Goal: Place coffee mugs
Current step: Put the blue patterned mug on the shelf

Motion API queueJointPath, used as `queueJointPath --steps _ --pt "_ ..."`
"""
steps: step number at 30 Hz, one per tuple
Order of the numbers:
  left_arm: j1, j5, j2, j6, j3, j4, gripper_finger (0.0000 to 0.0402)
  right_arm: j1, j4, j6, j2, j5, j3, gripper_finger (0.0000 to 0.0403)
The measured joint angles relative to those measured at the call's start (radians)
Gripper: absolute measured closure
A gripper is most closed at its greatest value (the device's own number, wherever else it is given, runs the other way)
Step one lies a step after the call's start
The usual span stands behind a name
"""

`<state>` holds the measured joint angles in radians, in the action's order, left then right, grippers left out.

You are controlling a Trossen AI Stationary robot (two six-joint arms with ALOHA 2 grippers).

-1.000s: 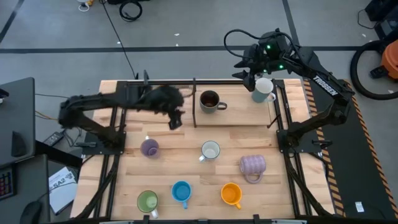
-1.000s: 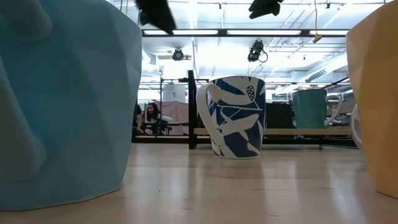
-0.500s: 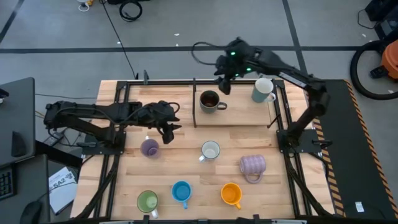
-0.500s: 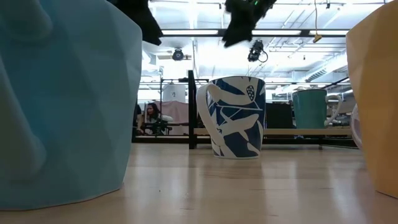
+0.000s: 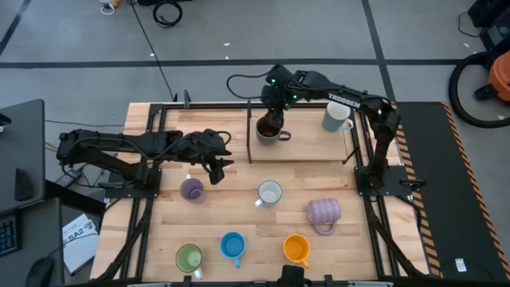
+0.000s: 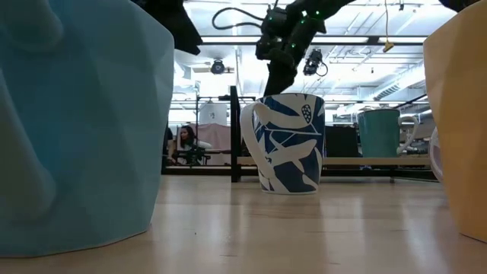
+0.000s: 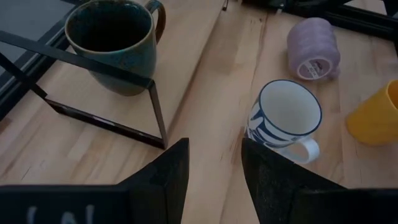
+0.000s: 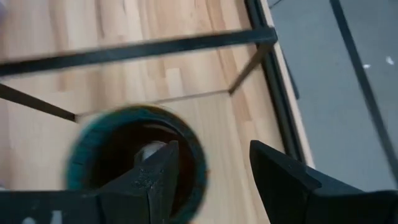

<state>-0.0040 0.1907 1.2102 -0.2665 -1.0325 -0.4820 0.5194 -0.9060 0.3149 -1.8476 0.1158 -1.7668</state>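
Observation:
The dark grey-brown mug [image 5: 271, 131] stands upright on the raised far platform; a teal mug [image 5: 336, 116] stands to its right. My right gripper [image 5: 269, 118] is open right above the dark mug's far rim; in its wrist view one finger [image 8: 155, 180] is over the hollow and the other [image 8: 286, 183] outside the wall. My left gripper [image 5: 217, 166] is open and hovers over bare wood left of the white blue-patterned mug [image 7: 285, 118]. The lilac mug [image 5: 191, 189], green mug [image 5: 189, 257], blue mug [image 5: 232, 245] and orange mug [image 5: 296, 249] stand on the lower table. The ribbed lavender mug [image 5: 323, 211] lies on its side. My right gripper straddles the dark mug's rim [image 8: 198, 163] from above, pointing down, one finger over the inside and one outside. The mug stands upright on the platform. Whether a finger touches the rim I cannot tell.
A black frame [image 5: 249, 131] with thin rods fences the platform [image 5: 307, 150] and divides it left of the dark mug. In the low view the blue mug [image 6: 76, 122] and orange mug [image 6: 456, 122] fill the foreground. Bare wood lies between the lilac and patterned mugs.
My right gripper has swung from beside the teal mug toward the table's left, then come down over the dark mug. My left gripper first drew toward the near and left side and has since kept still. No mug has moved.

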Motion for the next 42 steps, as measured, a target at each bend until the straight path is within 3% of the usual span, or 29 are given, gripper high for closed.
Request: queueJointPath --steps 9,21,27,33,42 --pt "0.0 0.0 0.0 0.0 0.0 -0.001 0.0248 0.005 -0.005 0.003 0.0 0.008 0.0 0.0199" --pt "0.0 0.0 0.0 0.0 0.0 -0.001 0.0248 0.006 0.067 -0.005 0.001 0.041 0.13 0.0199" --pt "0.0 0.0 0.0 0.0 0.0 -0.002 0.0248 0.006 0.088 -0.008 0.0 0.005 0.155 0.0203" --pt "0.0 0.0 0.0 0.0 0.0 -0.001 0.0248 0.006 0.091 -0.008 0.0 0.006 0.155 0.023" --pt "0.0 0.0 0.0 0.0 0.0 -0.001 0.0248 0.007 0.09 -0.008 0.0 0.007 0.155 0.0306"
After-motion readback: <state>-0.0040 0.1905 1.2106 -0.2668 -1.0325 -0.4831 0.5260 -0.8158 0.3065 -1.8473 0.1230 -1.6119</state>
